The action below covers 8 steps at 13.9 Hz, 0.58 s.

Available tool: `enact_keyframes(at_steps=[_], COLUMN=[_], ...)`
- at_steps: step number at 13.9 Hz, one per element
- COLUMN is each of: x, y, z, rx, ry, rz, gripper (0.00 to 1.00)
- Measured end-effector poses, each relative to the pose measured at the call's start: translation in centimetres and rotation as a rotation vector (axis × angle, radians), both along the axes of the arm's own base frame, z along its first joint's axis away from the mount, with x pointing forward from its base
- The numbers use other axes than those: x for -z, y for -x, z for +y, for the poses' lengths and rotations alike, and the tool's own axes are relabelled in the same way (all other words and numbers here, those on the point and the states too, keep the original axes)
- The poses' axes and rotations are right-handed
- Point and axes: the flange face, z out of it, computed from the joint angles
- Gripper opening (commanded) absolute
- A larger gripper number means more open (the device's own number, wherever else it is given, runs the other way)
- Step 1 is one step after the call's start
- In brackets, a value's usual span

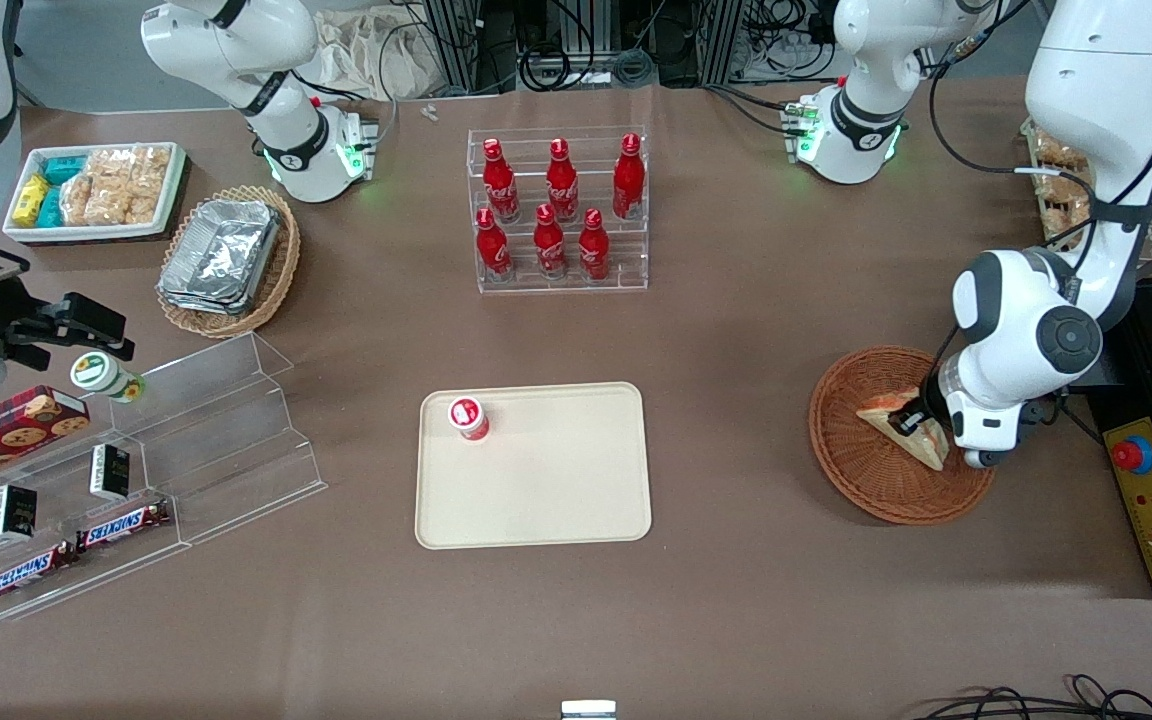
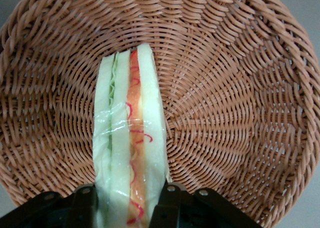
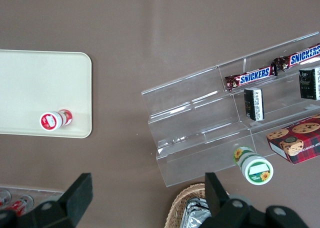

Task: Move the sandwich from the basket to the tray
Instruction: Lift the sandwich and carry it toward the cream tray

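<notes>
Gripper (image 1: pixel 921 425) clamped on sandwich (image 1: pixel 904 423) inside basket (image 1: pixel 861 470)

Fingers (image 2: pixel 85 208) press both bread faces — the wedge stands on edge on the wicker, right of frame; cream tray (image 1: pixel 546 500) sits centre, well apart.

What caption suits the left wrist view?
Pincer straddling the wrapped sandwich standing on edge in the wicker basket.

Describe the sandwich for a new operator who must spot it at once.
Find the round reddish-brown wicker basket toward the working arm's end of the table. In it, the gripper is shut on the sandwich: a clear-wrapped white-bread wedge with green and red-orange filling, the only item there.
</notes>
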Motion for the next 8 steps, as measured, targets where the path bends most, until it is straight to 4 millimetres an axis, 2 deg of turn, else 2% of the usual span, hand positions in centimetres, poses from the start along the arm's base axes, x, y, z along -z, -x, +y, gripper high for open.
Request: enact_keyframes(at_steps=[2, 4, 6, 8], x=[-0.6, -3.1, -8.4, -15.6], y=[-0.1, -0.6, -1.7, -2.8], z=[0.0, 0.0, -0.1, -0.5], rx=[0.002, 0.008, 0.028, 0.061], ry=[-0.003, -0.012, -0.025, -0.032], rz=[0.012, 0.055, 0.099, 0.131], gripper=[0.00, 0.00, 0.00, 0.00])
